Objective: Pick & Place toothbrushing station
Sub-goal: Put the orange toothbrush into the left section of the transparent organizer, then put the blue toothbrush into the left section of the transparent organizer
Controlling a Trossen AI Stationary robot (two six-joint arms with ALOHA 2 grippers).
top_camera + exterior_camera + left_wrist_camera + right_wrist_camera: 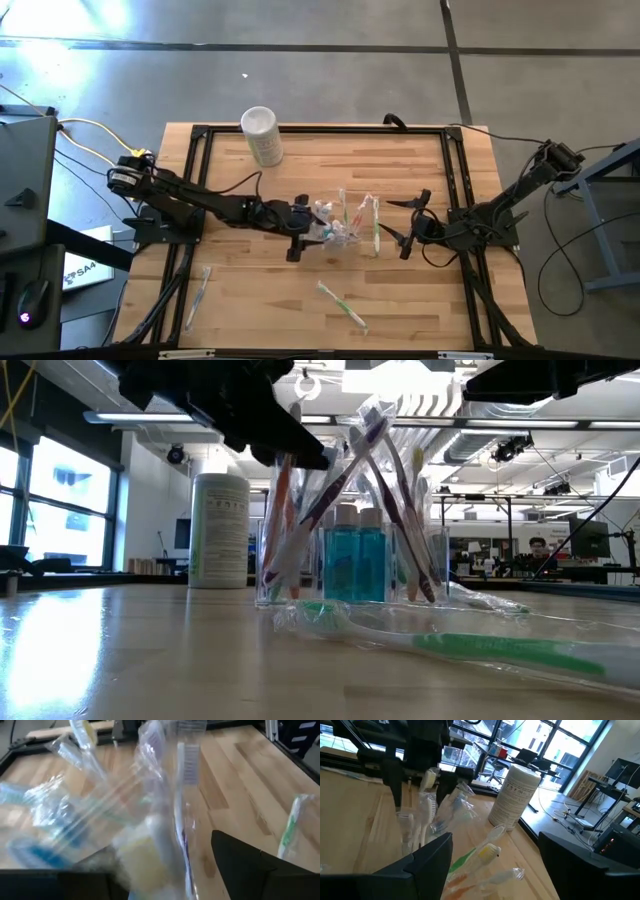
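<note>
Standing at mid-table, the small clear plastic cup (pixel 340 232) packed with slim wrapped toothbrushes and small bottles of teal liquid sits between both arms. The left gripper (pixel 312 228) is right against its left side, fingers spread, holding nothing I can see. The right gripper (pixel 412 232) waits wide just beside. A green-handled wrapped toothbrush (pixel 343 304) lies loose, angled, toward the table's near edge, about equally far from either gripper.
</note>
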